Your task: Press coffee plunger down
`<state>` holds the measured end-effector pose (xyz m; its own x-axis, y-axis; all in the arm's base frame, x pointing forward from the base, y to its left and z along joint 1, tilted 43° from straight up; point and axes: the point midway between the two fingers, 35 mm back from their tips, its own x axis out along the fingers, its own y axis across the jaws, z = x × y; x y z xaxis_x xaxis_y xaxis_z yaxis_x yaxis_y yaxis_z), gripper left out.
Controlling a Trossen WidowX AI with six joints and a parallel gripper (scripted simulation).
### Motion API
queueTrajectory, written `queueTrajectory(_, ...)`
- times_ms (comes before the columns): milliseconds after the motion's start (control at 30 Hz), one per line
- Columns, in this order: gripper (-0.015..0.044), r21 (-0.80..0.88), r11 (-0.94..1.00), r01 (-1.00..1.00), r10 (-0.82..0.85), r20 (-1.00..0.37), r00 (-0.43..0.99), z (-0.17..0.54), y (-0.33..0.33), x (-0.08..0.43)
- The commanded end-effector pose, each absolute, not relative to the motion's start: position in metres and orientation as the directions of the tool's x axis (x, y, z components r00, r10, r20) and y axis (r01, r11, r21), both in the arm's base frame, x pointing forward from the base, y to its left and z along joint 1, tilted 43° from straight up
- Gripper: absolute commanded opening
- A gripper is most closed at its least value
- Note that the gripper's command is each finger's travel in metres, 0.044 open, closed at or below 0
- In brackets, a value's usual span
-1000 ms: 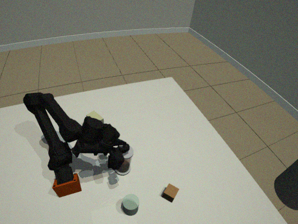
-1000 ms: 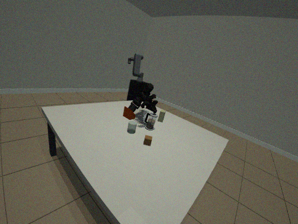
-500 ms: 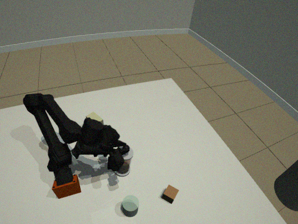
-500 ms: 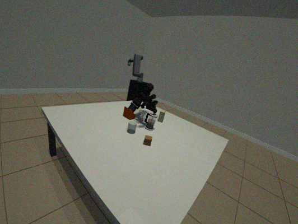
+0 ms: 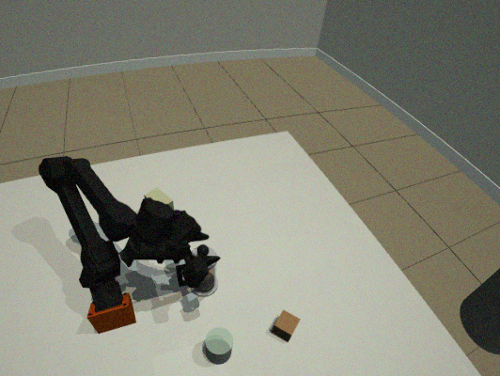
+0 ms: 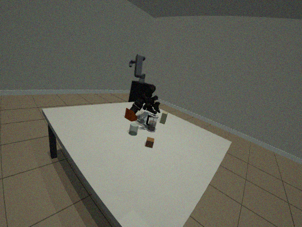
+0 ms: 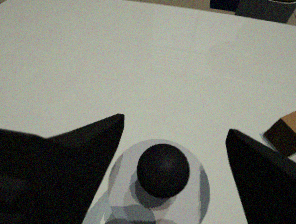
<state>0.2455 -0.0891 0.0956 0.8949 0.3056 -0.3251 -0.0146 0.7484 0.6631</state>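
The glass coffee press (image 5: pixel 211 278) (image 6: pixel 153 121) (image 7: pixel 199 187) stands upright on the white table (image 5: pixel 329 263) (image 6: pixel 170 170) (image 7: pixel 75 65), with dark contents low inside. Its black plunger knob (image 5: pixel 203 250) (image 7: pixel 163 171) sits close above the lid, and no length of rod shows between them. My gripper (image 5: pixel 212 247) (image 6: pixel 157 112) (image 7: pixel 175 128) is open at the top of the press. The fingers stand on either side of the knob, with gaps on both sides in the wrist view. The gripper hides part of the press in the top view.
A pale green cylinder (image 5: pixel 219 341) (image 6: pixel 133 129) and a brown block (image 5: pixel 286 325) (image 6: pixel 150 142) (image 7: pixel 284 136) stand near the press. A yellowish block (image 5: pixel 158 195) (image 6: pixel 163 118) is on its other side, partly behind the arm in the top view. The arm's orange base (image 5: pixel 114 317) (image 6: pixel 130 114) is nearby.
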Motion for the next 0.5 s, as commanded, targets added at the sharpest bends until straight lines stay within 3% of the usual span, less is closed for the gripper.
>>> queueTrajectory(0,0.0431,0.661,0.751,-0.013,0.303,-0.328,0.895,0.095,-0.089,0.245)
queueTrajectory(467,0.044,0.667,0.745,-0.011,0.316,-0.339,0.886,0.149,-0.136,0.224)
